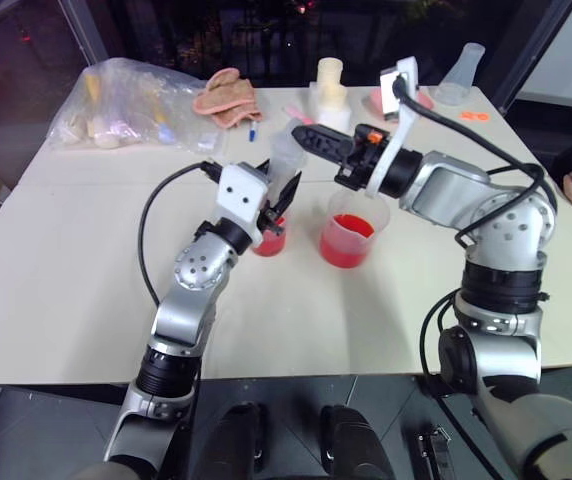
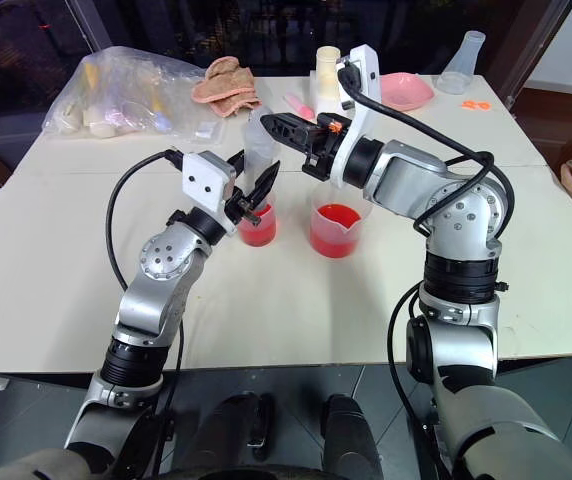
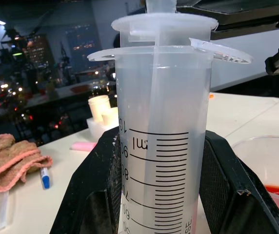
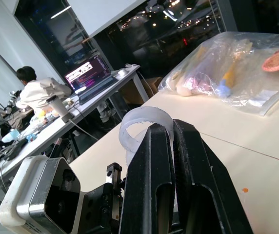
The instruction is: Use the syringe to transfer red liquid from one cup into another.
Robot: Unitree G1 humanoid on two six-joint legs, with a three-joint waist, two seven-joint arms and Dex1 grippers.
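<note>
1. Clear plastic is what I read first: the syringe (image 3: 161,131) stands upright in my left gripper (image 1: 274,205), whose fingers (image 3: 93,195) are clamped on either side of the barrel, plunger end up. The tip end is hidden behind the gripper.
2. My right gripper (image 1: 311,135) reaches in from the right, level, with its fingers (image 4: 154,180) pressed together and lying against the plunger's top flange. I cannot tell whether they pinch it or only rest on it.
3. Directly below the syringe sits the small cup (image 2: 257,222), with red liquid (image 2: 257,233) in it. The big cup (image 1: 351,235) stands just beside it to the right, close but apart, also holding red liquid.
4. The relation I steer by: the syringe's long axis runs vertical, pointing down into the small cup, and the plunger must travel along that same line. The barrel looks empty and the plunger seems nearly fully in.
5. My judgement is that the right gripper is the one placed to work the plunger, while the left only steadies the barrel.
6. If I push or pull off-axis, the barrel may tilt in the left grip and nudge the small cup, so any motion should stay straight along the vertical.
</note>
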